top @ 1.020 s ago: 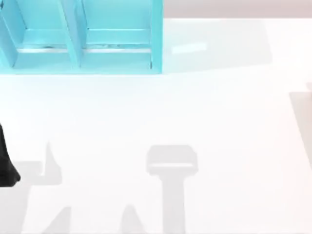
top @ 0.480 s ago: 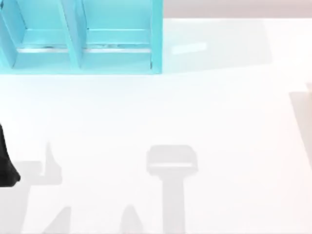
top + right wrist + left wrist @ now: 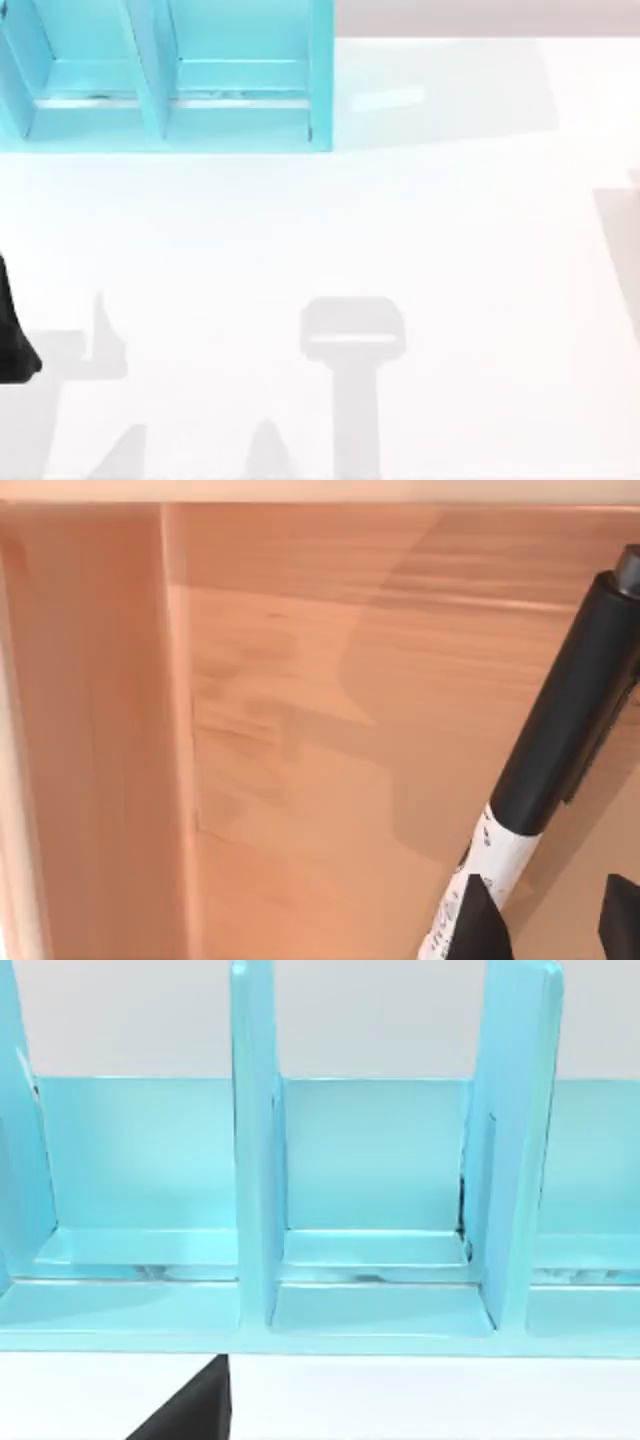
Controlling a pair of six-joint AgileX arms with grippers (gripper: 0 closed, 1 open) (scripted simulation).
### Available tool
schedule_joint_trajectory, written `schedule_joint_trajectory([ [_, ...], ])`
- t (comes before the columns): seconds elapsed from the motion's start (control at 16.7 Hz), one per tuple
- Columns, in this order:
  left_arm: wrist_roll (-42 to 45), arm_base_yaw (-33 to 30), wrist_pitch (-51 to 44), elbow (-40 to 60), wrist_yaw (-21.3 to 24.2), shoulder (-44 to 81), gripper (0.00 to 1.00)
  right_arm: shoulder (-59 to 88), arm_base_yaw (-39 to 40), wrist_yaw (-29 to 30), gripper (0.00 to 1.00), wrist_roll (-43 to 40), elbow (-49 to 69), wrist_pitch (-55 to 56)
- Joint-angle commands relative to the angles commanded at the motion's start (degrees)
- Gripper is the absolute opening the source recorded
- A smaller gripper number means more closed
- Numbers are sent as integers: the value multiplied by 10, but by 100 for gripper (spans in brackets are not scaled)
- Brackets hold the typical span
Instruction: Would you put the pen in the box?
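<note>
Seen from above: white worktop [image 3: 420,230], with a turquoise rack [image 3: 170,80] of open compartments set at the far left corner. Upright dividers between the rack's compartments, pale worn streaks along their floors. Near the left edge and well in front of the rack, a dark part of the left AgileX arm [image 3: 12,345], parked. Grey shadows of both arms across the worktop in front of the rack.

Seen from the left wrist: the rack close up and face on, three compartments side by side, thick turquoise walls between them. Just in front of the rack's base, a dark wedge of the left hand [image 3: 195,1415]; open or closed cannot be told.

Seen from the right wrist: inside of a light wooden box [image 3: 110,730], plain grained floor and one side wall. Pen [image 3: 560,720] lying slantwise within the box, black half with clip pointing away from the right hand [image 3: 545,915], white printed half toward it. Black fingers [image 3: 485,925] spread apart, the gap wider than the pen, so the hand not clamped. One finger overlapping the pen's white end; contact there cannot be told. Dark shadow of the pen on the box floor just beside it.
</note>
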Motion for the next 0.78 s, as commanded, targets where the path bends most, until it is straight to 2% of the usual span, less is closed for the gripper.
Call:
schedule_joint_trajectory([
  [0.42, 0, 0, 0, 0, 0, 0, 100, 0, 0, 0, 98, 0, 0, 0],
  [0.78, 0, 0, 0, 0, 0, 0, 100, 0, 0, 0, 100, 0, 0, 0],
])
